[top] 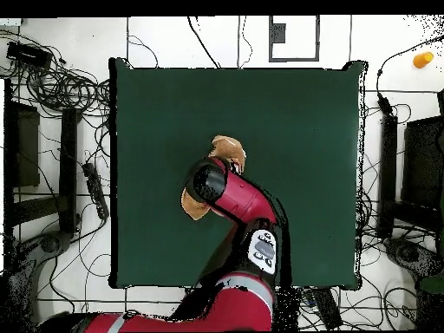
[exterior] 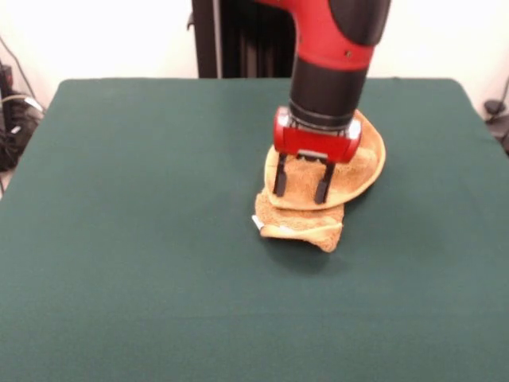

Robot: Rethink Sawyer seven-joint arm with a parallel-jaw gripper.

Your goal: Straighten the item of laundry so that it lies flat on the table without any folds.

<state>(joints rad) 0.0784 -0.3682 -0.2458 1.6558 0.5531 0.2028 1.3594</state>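
The golden-orange towel (exterior: 326,187) is sitting bunched up near the middle of the table (exterior: 143,239), a little toward the robot's side, and it is anything but flat. In the front view, a rounded flap is curling up behind the gripper (exterior: 301,189) like a shallow bowl, while a thicker folded wad is lying in front, with a small white tag (exterior: 258,227) peeking out at its left end. The red and black arm (exterior: 330,72) is coming straight down over the cloth, its two dark fingers (exterior: 280,177) standing apart with bare towel showing between them. Whether the tips are touching the cloth is hard to tell. In the overhead view, the arm is covering most of the towel (top: 229,149). Wide green cloth is lying open on every side, all four table edges well apart from the bundle.
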